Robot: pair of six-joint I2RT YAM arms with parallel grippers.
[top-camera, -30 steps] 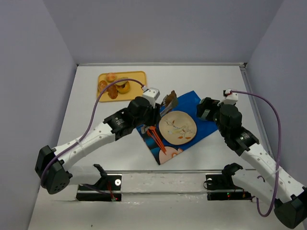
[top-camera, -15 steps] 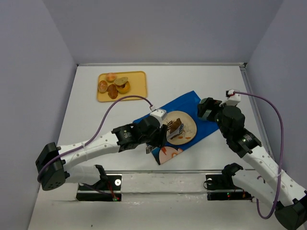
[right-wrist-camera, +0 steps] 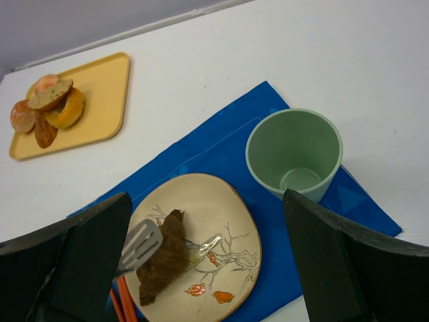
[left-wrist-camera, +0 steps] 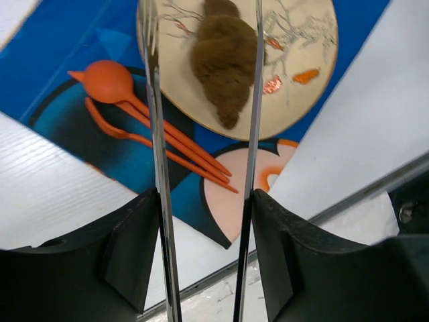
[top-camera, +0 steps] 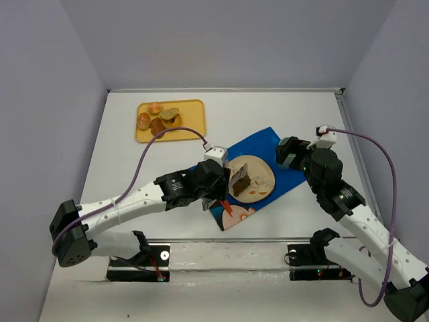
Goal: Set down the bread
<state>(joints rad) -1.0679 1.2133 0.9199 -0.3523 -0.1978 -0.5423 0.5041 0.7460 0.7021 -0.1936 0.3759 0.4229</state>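
Since the blue placemat (top-camera: 265,141) in the middle of the top view looks like it's lying loose under the plate (left-wrist-camera: 301,40), my worry is a snag on the way out. The left gripper's metal tongs are spread around the bread (left-wrist-camera: 224,64) without clamping it, with one arm right against it, so a crooked pull-away could drag the chunk toward the rim or shove plate and mat together. The right gripper (right-wrist-camera: 206,194) hangs wide open and empty at the right of the top view. The bread lies on the plate's left half in the right wrist view — dark brown, lumpy, rough, tapering to a point at the lower end.
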